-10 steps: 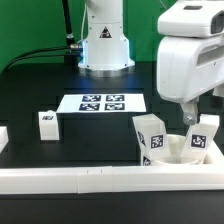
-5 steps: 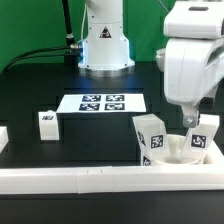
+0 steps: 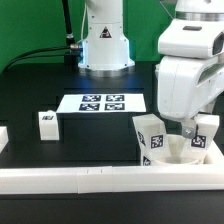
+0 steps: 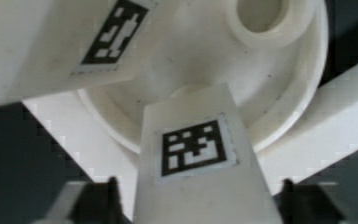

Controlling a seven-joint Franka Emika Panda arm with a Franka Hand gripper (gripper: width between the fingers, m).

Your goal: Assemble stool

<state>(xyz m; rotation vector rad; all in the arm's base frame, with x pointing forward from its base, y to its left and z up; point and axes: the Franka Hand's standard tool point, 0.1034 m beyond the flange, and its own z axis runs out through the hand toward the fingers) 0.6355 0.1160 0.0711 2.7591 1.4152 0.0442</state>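
Pincer [image 4: 197, 203] astride leg block [image 4: 197, 140] — seat [image 4: 274, 45] beyond

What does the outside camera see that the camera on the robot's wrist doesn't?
Only the exterior view shows the marker board, a loose leg block standing by itself and the robot arm.

Only the wrist view shows the round hole in the seat.

Both show the seat with tagged legs standing in it, and the gripper at one of those legs. The wrist view shows a finger on each side of that leg, but not whether they squeeze it.
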